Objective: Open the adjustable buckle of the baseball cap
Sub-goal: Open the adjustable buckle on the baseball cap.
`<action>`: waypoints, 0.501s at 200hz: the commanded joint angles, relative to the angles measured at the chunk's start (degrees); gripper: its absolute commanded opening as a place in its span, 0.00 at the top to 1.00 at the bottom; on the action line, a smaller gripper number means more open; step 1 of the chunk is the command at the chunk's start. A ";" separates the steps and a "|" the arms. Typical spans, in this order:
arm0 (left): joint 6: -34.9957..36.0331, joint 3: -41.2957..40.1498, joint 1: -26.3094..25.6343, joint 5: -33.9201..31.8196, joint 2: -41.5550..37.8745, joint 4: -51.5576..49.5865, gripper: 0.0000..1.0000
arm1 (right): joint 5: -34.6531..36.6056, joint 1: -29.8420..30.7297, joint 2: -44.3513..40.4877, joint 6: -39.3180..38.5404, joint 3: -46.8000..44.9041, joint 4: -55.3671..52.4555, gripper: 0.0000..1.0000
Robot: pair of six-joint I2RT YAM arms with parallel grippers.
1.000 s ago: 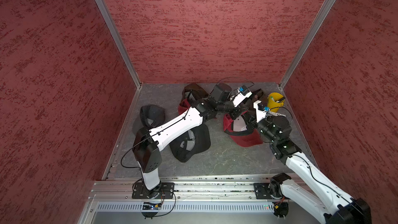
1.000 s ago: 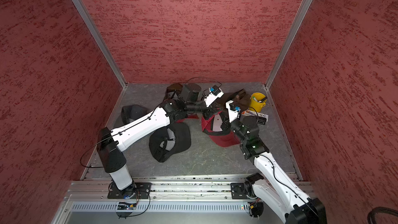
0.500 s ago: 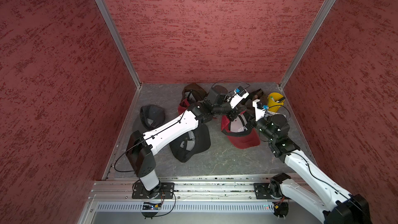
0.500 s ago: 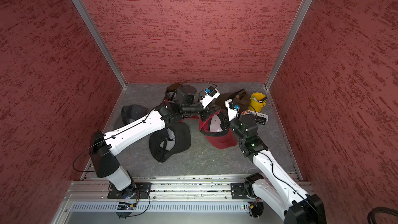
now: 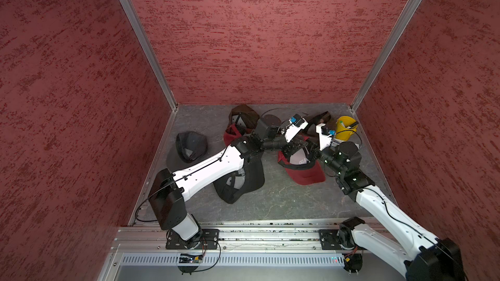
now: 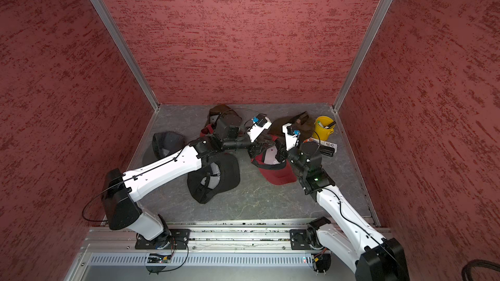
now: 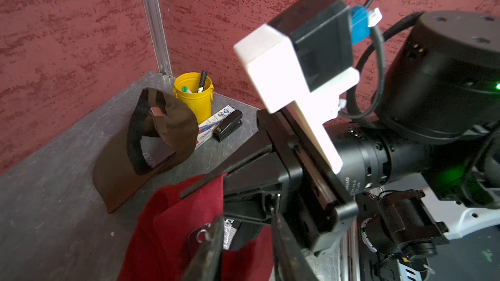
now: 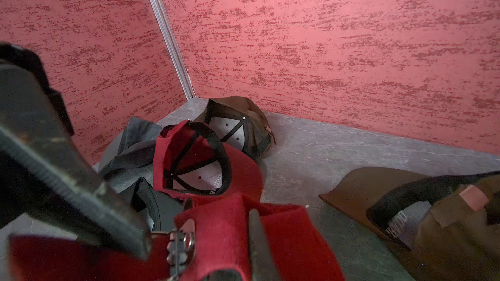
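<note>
**mo_b:** Anyone sort out the top views? Where did the red cap (image 5: 305,177) sit?

**tink:** In both top views it was held opening-up in the air, well above the grey floor (image 5: 284,204). It was near the yellow bucket (image 5: 345,131), on the bucket's side facing the arm bases. The left gripper (image 5: 295,147) and right gripper (image 5: 311,149) met over its back edge, almost nose to nose. Too small there to read the jaws, though.

**mo_b:** Left wrist view any better?

**tink:** Way clearer. The right gripper (image 7: 200,185) was pressed together on a fold of the cap's red fabric. The left one's fingers (image 7: 208,250) stood apart, gripping nothing, with the metal buckle (image 7: 201,235) right against one of them. So the left arm was the nearer one to the buckle. My guess is the strap ran from there toward the right's pinch.

**mo_b:** And the right wrist view?

**tink:** The buckle (image 8: 184,241) showed close up on the red band. I'd say the next pull had to go along that strap, away from the pinch. Room was tight too. A brown cap (image 8: 378,193) lay just beside the bucket, more caps sat farther from it, and the red walls were close.
</note>
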 commanded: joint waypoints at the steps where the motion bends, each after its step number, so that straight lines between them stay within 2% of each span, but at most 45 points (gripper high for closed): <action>1: 0.42 0.32 -0.37 -1.85 -2.96 1.87 0.44 | -2.61 -0.08 0.16 0.56 2.48 0.87 1.00; 37: 2.22 0.21 -0.03 -6.89 -7.41 -1.36 0.41 | -3.26 -0.09 0.58 0.16 3.32 0.17 1.00; 67: -0.33 -6.84 1.34 -8.75 -13.50 -0.05 0.41 | -4.45 -0.08 1.16 0.11 4.23 0.37 1.00; 100: -1.41 -13.26 1.35 -6.21 -16.78 0.79 0.47 | -5.82 -0.08 2.06 0.26 5.39 0.13 1.00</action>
